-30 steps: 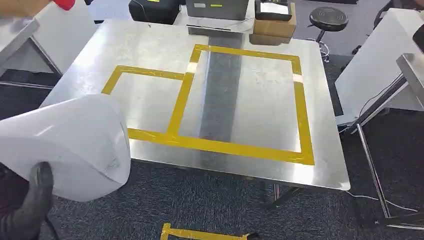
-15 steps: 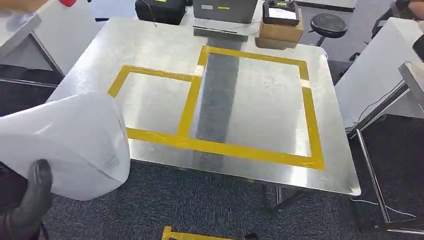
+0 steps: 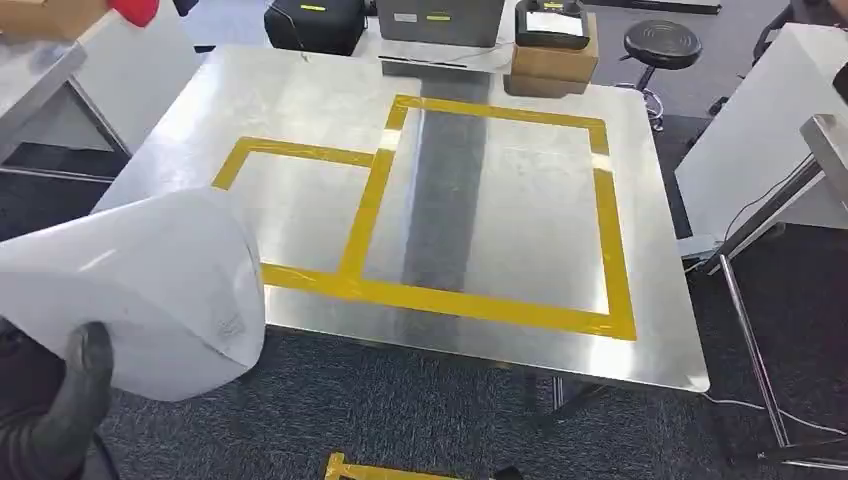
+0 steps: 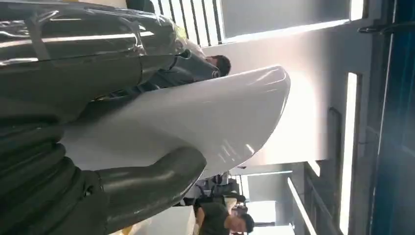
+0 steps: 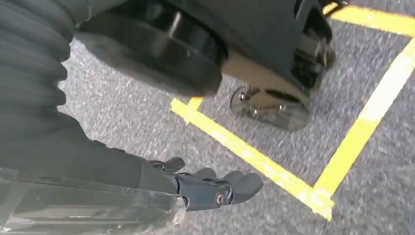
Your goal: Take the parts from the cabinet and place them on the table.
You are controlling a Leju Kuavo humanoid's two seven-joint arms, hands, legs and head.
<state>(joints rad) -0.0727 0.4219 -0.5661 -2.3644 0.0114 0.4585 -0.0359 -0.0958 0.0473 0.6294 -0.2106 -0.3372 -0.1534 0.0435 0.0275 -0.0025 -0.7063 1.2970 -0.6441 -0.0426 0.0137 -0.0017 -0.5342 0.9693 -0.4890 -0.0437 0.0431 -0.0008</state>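
- Head view: left hand [image 3: 60, 410] grips the white curved part [image 3: 150, 290] at its lower edge, near the steel table's [image 3: 300, 90] corner, short of the yellow tape frames [image 3: 480, 300]. Risk: part may slip from the narrow grip.
- Left wrist view: thumb [image 4: 147, 183] presses the part.
- Right wrist view: right hand [image 5: 215, 188] hangs empty, fingers loosely curled, over grey carpet [image 5: 381, 186].

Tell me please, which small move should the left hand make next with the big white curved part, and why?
Probably carry the big white curved part forward over the shiny metal table. The left hand holds it short of the near edge, beside the yellow tape rectangles, whose insides are bare.
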